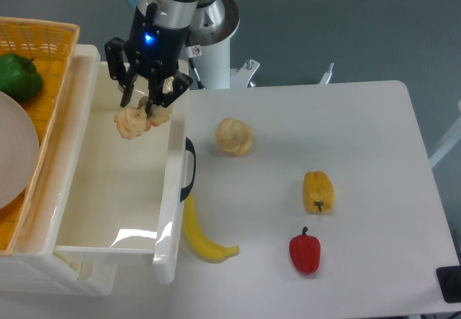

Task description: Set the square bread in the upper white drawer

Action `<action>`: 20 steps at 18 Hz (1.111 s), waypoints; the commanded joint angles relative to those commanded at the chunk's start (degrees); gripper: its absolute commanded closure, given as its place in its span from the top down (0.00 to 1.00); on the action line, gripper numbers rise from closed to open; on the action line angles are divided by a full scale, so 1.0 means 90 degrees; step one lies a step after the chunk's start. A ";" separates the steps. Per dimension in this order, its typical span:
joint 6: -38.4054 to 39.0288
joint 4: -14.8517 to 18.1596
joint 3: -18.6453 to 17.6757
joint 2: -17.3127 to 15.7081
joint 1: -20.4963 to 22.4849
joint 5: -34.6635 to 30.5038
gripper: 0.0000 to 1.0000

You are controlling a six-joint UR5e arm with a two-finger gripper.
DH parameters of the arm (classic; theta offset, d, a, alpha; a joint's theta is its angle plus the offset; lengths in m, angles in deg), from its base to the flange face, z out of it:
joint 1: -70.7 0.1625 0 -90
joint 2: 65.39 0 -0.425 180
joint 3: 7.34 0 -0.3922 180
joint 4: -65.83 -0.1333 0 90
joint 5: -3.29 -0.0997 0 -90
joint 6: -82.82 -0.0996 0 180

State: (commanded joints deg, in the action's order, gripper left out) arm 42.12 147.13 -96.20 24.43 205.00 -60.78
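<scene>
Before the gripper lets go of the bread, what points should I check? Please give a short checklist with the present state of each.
1. Two-finger gripper shut on the pale tan, lumpy square bread: ok.
2. Bread within the walls of the glossy white upper drawer, seen from above: ok.
3. Drawer pulled open, floor bare below the bread: ok.
4. Height of bread above the drawer floor: cannot tell from this single view.
5. Fingers clear of the drawer's right wall: appears ok, close.
6. Round cream bun and yellow banana lie outside, on the table: ok.
</scene>
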 joint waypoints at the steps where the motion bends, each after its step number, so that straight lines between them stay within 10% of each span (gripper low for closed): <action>1: 0.0000 0.0000 0.0000 0.0010 -0.0010 0.0000 0.54; 16: 0.0000 -0.0136 0.0000 0.0186 -0.0176 -0.0010 0.64; 20: -0.0020 -0.0156 0.0010 0.0186 -0.0186 -0.0010 0.87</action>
State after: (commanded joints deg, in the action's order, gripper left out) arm 41.95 145.72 -96.11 26.11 203.33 -60.87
